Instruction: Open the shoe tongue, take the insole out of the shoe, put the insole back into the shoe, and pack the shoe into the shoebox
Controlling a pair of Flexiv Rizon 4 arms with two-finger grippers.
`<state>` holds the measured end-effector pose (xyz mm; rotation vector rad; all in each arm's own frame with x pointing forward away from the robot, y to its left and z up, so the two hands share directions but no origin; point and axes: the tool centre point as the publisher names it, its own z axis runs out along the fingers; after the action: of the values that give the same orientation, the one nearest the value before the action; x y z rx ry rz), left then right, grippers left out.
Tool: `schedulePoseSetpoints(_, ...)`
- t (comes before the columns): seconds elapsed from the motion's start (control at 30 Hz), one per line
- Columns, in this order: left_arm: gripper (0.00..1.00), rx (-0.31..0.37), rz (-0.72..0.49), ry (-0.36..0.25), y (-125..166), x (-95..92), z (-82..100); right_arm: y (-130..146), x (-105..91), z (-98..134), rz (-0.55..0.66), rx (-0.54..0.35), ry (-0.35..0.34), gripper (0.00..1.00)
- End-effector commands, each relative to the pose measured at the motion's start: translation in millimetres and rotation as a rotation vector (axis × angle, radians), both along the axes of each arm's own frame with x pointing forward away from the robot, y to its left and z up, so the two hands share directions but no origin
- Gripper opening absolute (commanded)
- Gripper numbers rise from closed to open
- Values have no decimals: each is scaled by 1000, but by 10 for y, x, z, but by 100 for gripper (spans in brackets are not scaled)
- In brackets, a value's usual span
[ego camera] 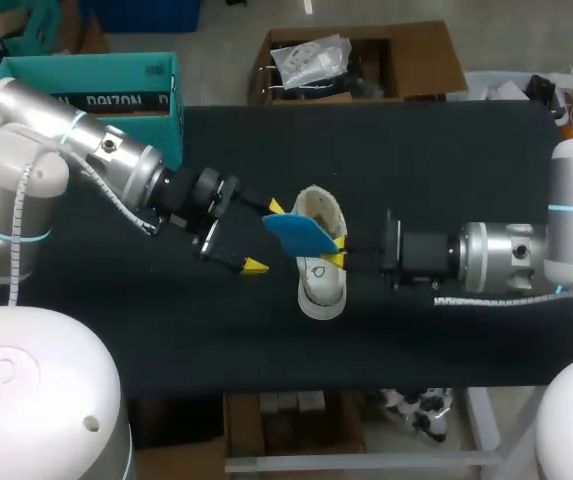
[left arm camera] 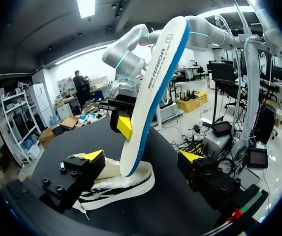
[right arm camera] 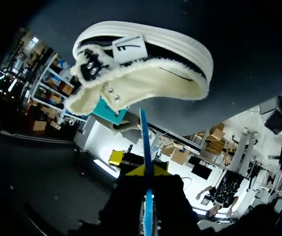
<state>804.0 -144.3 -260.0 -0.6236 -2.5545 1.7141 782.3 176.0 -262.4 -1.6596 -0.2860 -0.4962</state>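
Nearest the robot on the black counter (ego camera: 446, 170) is what looks like the toe of a white shoe (ego camera: 322, 285). The shoe lies flat at the centre of the counter, with its long axis running near to far and its opening toward the far end.

Level with the middle of the shoe, the two arms come in from opposite sides. The right hand (ego camera: 340, 252) reaches in from the right and is clenched on a blue insole (ego camera: 299, 234), one yellow tip on each face, partway along its length. The insole does not lie along the shoe. It stands steeply on end, its lower tip held in the air above the shoe and its upper end raised and leaning to the left.

The left hand (ego camera: 264, 237) waits just left of the shoe with its fingers spread wide and grasping nothing. From its own wrist camera, shoe and insole sit between its tips and slightly ahead, apparently untouched.

Judging from this, the next move depends on the angle between the insole's axis and the shoe's. To seat the insole, the right arm must tip it down toward the toe. The free left hand is well placed to steady the shoe.

At the far left corner stands a teal box (ego camera: 96, 95), probably the shoebox, well apart from the shoe.
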Motion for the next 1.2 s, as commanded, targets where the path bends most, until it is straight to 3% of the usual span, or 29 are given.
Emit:
schedulePoseSetpoints(0.03,100,-39,-17,3,-59,37,-94,-2,69,-65,11,17,2,0)
schedulePoseSetpoints(0.53,100,-61,6,-66,-233,164,-194,17,85,-251,-22,5,-36,0)
schedulePoseSetpoints(0.67,94,-67,1,-68,-262,194,-221,14,105,-297,-28,15,-38,0)
schedulePoseSetpoints(0.73,67,-70,-13,-53,-280,204,-237,16,120,-319,-30,19,-37,0)
schedulePoseSetpoints(0.8,49,-66,-28,-45,-299,203,-254,14,133,-338,-33,24,-37,0)
schedulePoseSetpoints(0.93,22,-62,-37,-47,-314,203,-282,8,152,-358,-40,34,-35,0)
schedulePoseSetpoints(1.07,19,-54,-45,-46,-325,216,-321,5,158,-365,-45,40,-41,0)
schedulePoseSetpoints(1.13,10,-52,-47,-46,-326,220,-338,4,160,-366,-48,41,-44,0)
schedulePoseSetpoints(1.17,0,-50,-47,-45,-329,228,-347,4,161,-366,-48,41,-46,0)
schedulePoseSetpoints(1.2,0,-50,-49,-44,-330,237,-351,3,162,-366,-49,41,-47,0)
